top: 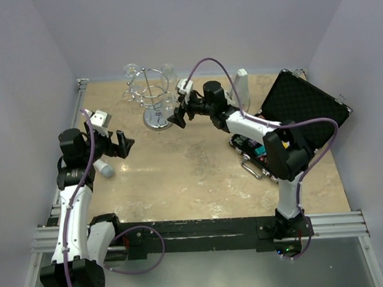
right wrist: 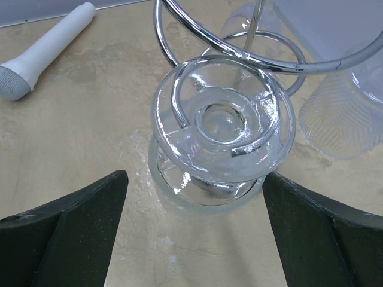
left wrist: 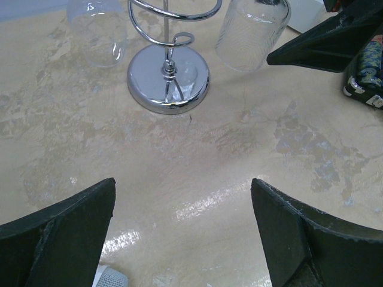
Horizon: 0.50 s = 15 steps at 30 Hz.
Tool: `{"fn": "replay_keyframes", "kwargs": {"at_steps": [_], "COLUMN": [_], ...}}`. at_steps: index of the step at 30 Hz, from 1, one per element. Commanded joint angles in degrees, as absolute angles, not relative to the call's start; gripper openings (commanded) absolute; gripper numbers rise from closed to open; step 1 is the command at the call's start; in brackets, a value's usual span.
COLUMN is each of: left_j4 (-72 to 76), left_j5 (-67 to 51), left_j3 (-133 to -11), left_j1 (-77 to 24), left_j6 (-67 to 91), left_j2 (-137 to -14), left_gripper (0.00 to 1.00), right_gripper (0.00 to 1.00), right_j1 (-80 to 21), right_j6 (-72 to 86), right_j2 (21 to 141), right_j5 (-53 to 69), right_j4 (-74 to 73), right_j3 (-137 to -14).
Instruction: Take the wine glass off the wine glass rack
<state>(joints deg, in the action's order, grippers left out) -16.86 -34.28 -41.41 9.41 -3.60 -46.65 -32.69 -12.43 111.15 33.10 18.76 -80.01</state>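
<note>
Hanging on rack [left wrist: 169, 84], wine glass [right wrist: 222, 128] faces R gripper [top: 177, 116], jaws spread wide; L gripper [top: 125, 146] likewise, well apart.

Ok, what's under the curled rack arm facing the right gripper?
An upside-down wine glass, its foot caught in the curled arm. The foot covers most of the bowl; only its lower edge shows.

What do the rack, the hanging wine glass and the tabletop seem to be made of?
The wine glass rack: likely chromed metal wire, mirror-bright, reflecting its surroundings. The wine glass: clear glass probably, transparent with sharp highlights; plastic cannot be excluded. The tabletop: beige, mottled like stone, glossy; perhaps laminate.
</note>
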Motion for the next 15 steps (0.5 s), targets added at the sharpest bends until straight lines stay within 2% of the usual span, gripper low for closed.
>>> {"fn": "replay_keyframes", "kwargs": {"at_steps": [1,15], "left_j4": [-14.24,-13.45], "left_j5": [-35.24,-34.98], "left_j3": [-42.45,-43.24], "left_j1": [10.46,10.81], "left_j6": [-2.64,-4.57], "left_j2": [-47.46,-50.36], "left_gripper": [1.0,0.99], "right_gripper": [0.97,0.94], "right_j1": [-32.78,-32.87], "right_j6": [-9.76,-8.18], "right_j2": [112.49,113.47], "right_j5": [32.78,32.17], "right_j4": [22.85,26.71], "right_j3": [-83.49,-81.83]}}
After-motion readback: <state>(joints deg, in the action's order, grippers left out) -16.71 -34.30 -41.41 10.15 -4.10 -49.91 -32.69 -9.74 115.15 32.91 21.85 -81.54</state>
